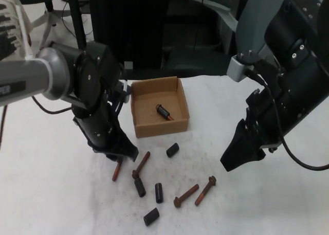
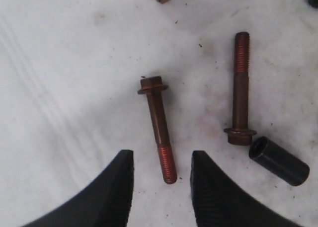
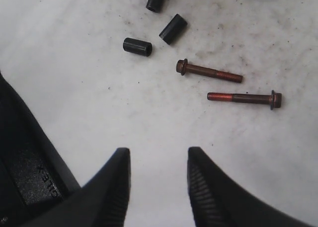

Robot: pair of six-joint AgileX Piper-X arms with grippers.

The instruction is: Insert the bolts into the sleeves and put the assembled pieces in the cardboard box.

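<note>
- high view: the cardboard box sits toward the far edge of the worktop, with one assembled piece lying inside. four loose bolts and four loose sleeves lie scattered between the box and the near edge. the left tool hangs low over the leftmost bolt. the right tool hovers toward the right edge, apart from the parts.
- left wrist view: the left tool has its fingers apart and holds nothing. they straddle the threaded end of a flat-lying bolt. a second bolt lies beside it, its head just beside a sleeve.
- right wrist view: the right tool is also spread and empty over bare worktop. two bolts and four sleeves lie beyond it.
- handling, as a judgement: the bolts look stiff, light and prone to rolling. take one across the plain shank near the head, leaving the thread free. the smooth sleeves may slip, so pinch one mid-length across the outer wall, with the bore unblocked.
</note>
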